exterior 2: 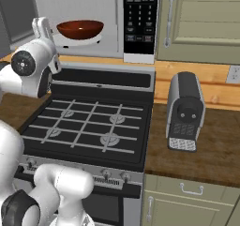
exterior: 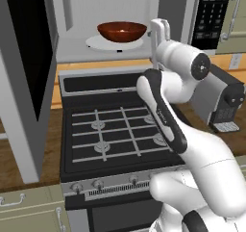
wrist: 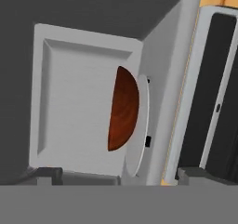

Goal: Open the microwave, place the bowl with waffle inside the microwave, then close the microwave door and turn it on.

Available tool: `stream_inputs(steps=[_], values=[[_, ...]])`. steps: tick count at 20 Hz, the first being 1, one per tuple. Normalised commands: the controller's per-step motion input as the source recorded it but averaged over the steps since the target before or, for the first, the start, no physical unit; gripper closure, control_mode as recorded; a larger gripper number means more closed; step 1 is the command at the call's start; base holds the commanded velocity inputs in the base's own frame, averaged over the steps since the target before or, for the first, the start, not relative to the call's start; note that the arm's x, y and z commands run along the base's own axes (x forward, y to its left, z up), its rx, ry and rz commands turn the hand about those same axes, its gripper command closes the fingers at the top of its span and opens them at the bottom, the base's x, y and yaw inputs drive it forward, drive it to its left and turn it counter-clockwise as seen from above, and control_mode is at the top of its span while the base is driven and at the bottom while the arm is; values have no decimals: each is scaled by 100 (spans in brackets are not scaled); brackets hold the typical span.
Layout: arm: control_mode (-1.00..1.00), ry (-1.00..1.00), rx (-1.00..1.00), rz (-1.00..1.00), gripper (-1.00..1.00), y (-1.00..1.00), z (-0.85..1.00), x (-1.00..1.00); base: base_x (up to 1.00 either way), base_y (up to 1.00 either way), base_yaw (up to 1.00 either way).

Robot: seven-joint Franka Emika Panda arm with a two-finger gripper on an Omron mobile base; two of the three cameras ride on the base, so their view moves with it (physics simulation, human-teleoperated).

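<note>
Microwave door (exterior: 26, 77): you see it swung wide open at far left.
Bowl (exterior: 121, 31): it sits on the white turntable (exterior: 98, 44) inside the microwave (exterior: 77, 9).
Waffle: you cannot make it out.
Gripper (exterior: 160, 36): just right of the bowl at the cavity mouth, jaws spread wide, holding nothing.
Keypad (exterior: 211, 12): right of the cavity.

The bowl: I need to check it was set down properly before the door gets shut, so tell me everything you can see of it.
The bowl is shallow, round, glossy reddish-brown, like glazed ceramic. It sits upright on the white turntable inside the open microwave, roughly centred on the plate. Nothing else touches it; the gripper stands apart at its right, jaws open. Its contents are hidden from these angles.
</note>
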Motion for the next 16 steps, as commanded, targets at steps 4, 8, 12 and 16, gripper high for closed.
stream_inputs(steps=[4, 8, 12, 16], values=[[-100, 26, 0, 0, -100, 0, 22, -100, 0, 0, 0], [-100, 17, 2, 0, -100, 0, 0, -100, 0, 0, 0], [-100, 4, 6, 0, -100, 0, -11, -100, 0, 0, 0], [-100, -6, 6, 0, -100, 20, -36, -100, 0, 0, 0]])
